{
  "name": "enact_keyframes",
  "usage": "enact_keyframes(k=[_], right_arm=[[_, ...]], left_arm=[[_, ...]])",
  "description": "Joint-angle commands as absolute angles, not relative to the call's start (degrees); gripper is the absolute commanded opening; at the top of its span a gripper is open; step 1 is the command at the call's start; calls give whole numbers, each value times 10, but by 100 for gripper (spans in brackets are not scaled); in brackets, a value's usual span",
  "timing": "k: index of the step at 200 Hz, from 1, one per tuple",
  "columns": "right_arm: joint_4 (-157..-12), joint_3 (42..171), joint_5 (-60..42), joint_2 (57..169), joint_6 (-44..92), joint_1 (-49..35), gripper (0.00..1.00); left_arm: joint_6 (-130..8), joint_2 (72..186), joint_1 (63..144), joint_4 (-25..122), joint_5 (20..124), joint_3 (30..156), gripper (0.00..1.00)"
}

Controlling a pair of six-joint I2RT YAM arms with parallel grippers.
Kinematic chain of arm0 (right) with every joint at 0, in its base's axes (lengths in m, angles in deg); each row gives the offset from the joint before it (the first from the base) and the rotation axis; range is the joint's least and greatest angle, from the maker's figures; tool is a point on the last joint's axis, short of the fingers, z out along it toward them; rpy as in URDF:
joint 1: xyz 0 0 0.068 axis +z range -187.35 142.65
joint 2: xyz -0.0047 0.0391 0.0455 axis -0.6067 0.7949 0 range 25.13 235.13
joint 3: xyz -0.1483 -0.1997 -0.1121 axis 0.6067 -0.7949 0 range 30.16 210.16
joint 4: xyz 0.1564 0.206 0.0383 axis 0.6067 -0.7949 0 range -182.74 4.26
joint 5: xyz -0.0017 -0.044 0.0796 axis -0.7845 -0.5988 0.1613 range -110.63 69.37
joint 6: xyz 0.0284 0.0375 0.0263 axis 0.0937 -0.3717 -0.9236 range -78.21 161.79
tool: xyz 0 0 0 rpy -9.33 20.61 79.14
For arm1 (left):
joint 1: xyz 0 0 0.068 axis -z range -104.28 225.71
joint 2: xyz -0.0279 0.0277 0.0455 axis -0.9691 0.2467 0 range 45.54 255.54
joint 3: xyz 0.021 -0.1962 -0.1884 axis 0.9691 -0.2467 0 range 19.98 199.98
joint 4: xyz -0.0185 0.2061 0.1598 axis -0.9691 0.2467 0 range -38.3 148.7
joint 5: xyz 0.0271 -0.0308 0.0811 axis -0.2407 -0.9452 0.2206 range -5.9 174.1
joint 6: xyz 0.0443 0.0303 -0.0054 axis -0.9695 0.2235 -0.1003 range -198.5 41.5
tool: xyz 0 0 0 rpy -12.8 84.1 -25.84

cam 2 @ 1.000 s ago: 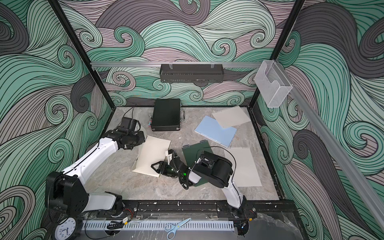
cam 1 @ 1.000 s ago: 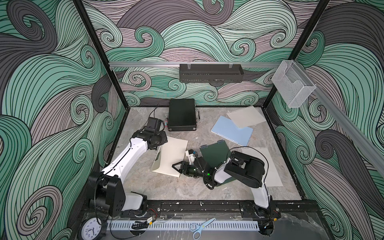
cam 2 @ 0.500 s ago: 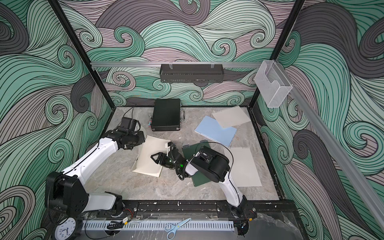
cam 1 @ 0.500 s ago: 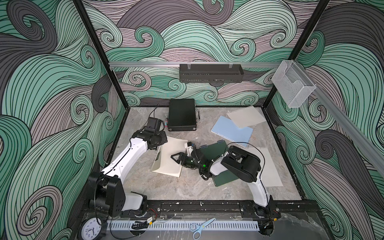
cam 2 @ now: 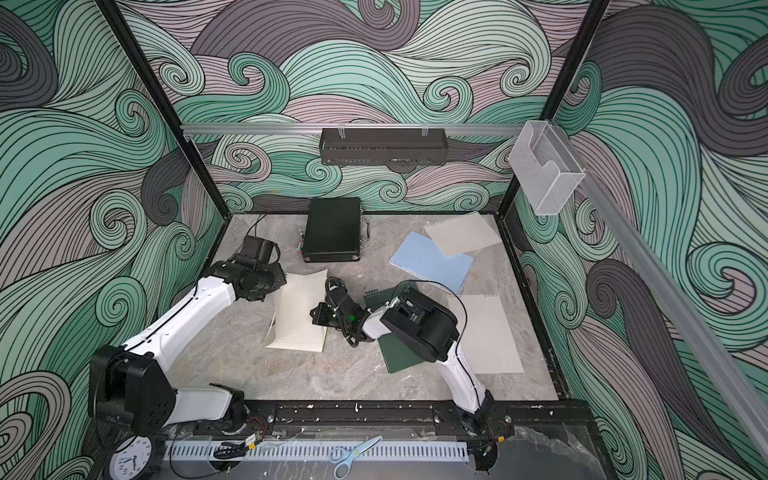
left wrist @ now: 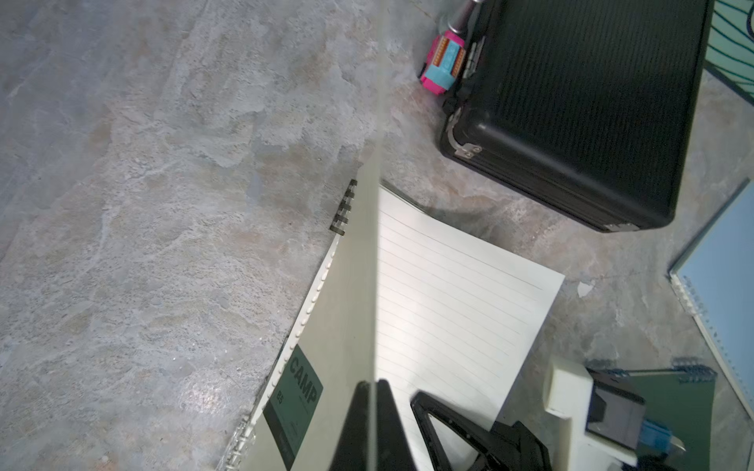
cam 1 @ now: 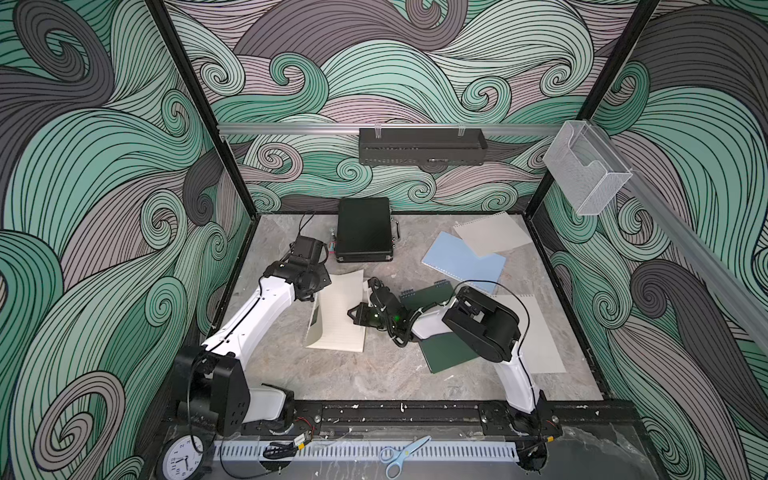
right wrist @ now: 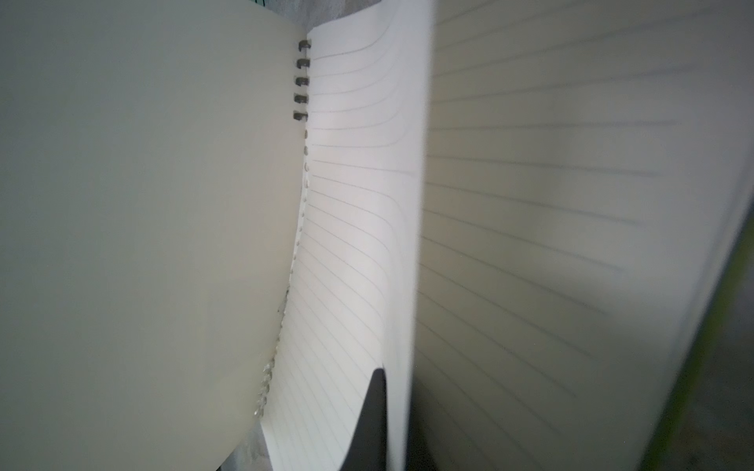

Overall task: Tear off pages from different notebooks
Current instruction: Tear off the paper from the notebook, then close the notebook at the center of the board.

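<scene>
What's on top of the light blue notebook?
One loose page with punched holes lies across the far corner of the light blue notebook. That corner is hidden; the rest is bare.

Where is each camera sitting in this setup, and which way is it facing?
Both top views: high at the front, looking down at the table; left arm and right arm show.
Left wrist: on the left arm, facing the beige notebook and black case; jaws shut on its cover.
Right wrist: close against lined pages, jaws pinching one.
Shared: the beige notebook, in every view.
</scene>
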State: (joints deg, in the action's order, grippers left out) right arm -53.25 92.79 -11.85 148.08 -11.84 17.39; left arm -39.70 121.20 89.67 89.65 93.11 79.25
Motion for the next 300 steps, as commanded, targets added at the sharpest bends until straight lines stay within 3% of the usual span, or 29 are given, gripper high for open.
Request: enact_keyframes(k=[1, 21, 56, 74, 118, 194, 242, 274, 300], right_arm=[[-723, 959, -178, 1460, -16, 170, 0], [-823, 990, -248, 1438, 35, 179, 0], [-1013, 964, -577, 1389, 33, 161, 0], [-1051, 921, -650, 1365, -1, 133, 0], [-1004, 850, -642, 1294, 0, 110, 0], [-895, 781, -445, 1034, 87, 101, 0], [-856, 731, -329, 928, 59, 11, 0], [-804, 699, -201, 945, 37, -58, 0], [-773, 691, -159, 975, 30, -60, 0]], left_arm=[[-353, 1183, 888, 887, 943, 765, 0], [-362, 1195, 887, 910, 974, 777, 0], [-331, 1243, 872, 1032, 1095, 820, 0], [-333, 1252, 857, 1058, 1106, 834, 0], [-351, 1217, 846, 1050, 1098, 825, 0], [-377, 1206, 846, 1076, 1042, 892, 0], [-376, 1200, 852, 994, 854, 887, 0], [-365, 1217, 879, 927, 772, 866, 47], [-361, 1249, 917, 866, 711, 846, 67]])
